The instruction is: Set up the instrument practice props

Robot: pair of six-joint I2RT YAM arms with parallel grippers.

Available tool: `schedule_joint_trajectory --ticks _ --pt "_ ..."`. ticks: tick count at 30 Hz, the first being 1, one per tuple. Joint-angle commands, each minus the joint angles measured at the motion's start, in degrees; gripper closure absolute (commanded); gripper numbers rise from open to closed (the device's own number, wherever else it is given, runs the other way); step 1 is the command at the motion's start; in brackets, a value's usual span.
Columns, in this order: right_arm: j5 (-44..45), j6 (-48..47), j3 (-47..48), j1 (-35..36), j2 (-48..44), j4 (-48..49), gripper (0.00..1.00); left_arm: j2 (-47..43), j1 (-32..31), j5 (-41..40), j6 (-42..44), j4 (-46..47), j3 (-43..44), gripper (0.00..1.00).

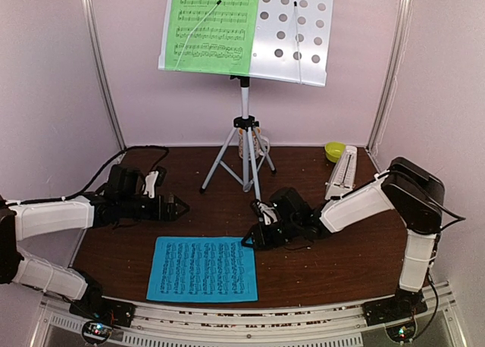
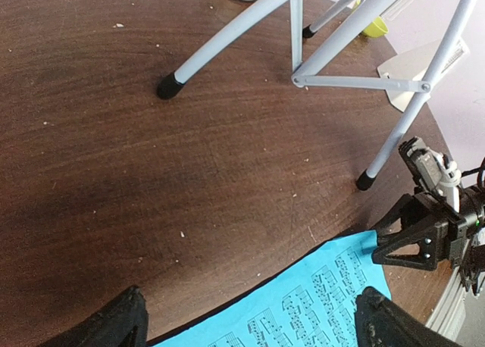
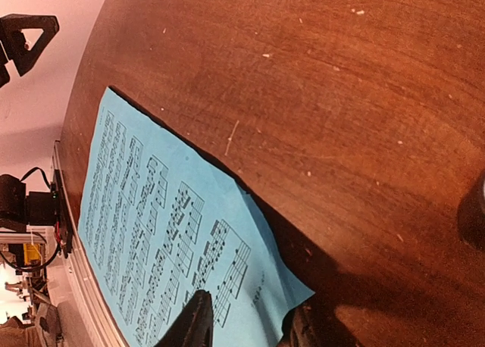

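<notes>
The white perforated music stand (image 1: 292, 29) stands on its silver tripod (image 1: 244, 146) at the back, with the green sheet (image 1: 212, 25) on its left half. The blue sheet (image 1: 201, 267) lies flat on the table near the front, and also shows in the left wrist view (image 2: 318, 305). My right gripper (image 1: 248, 242) is at its far right corner. In the right wrist view the gripper (image 3: 248, 326) is open, with the slightly raised corner of the blue sheet (image 3: 151, 211) between its fingers. My left gripper (image 1: 182, 205) is open and empty, left of the tripod and above the table (image 2: 254, 323). The white metronome (image 1: 342, 173) is at the back right.
A lime-green bowl (image 1: 334, 151) sits behind the metronome. A patterned mug (image 1: 254, 142) stands behind the tripod. The tripod legs (image 2: 227, 36) spread across the brown table (image 1: 356, 256) between the arms. Frame posts stand at the back corners.
</notes>
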Motion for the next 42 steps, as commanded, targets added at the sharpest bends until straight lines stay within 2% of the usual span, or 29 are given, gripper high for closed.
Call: schedule_joint_trajectory --ticks 1,3,8,9,15,20,27,33,37,42 --pt "0.9 0.8 3.4 0.5 1.9 -0.4 0.65 0.0 0.3 0.0 0.0 2.8 -0.3 0.02" --pt "0.1 1.4 3.7 0.5 2.4 0.6 0.69 0.0 0.3 0.0 -0.1 2.9 -0.4 0.02" --pt "-0.5 1.2 2.0 0.3 1.6 3.3 0.99 -0.4 0.4 -0.5 0.2 2.8 -0.7 0.02" --pt "-0.5 0.9 1.1 0.3 0.7 4.7 1.00 -0.6 0.5 -0.6 0.3 2.8 -0.8 0.02" --pt "0.1 -5.0 -6.7 0.2 -9.1 13.8 1.00 -2.4 1.0 0.9 1.2 4.1 -1.7 0.02" --pt "0.2 -14.9 -14.2 0.1 -18.7 20.1 1.00 -4.6 1.8 6.3 2.3 8.9 -3.1 0.02" --pt "-1.4 -31.1 -21.7 0.1 -32.7 19.6 1.00 -9.7 2.7 9.3 4.4 16.6 -6.1 0.02" --pt "-4.4 -40.3 -24.1 0.2 -42.3 14.5 1.00 -11.8 3.1 13.2 5.0 29.5 -11.6 0.02" --pt "-5.2 -41.8 -25.5 0.2 -47.4 14.4 1.00 -8.3 3.1 18.8 4.6 41.5 -15.0 0.02" --pt "-4.8 -42.5 -25.5 0.2 -51.9 13.2 1.00 -4.3 3.0 19.4 3.2 54.7 -20.0 0.04"
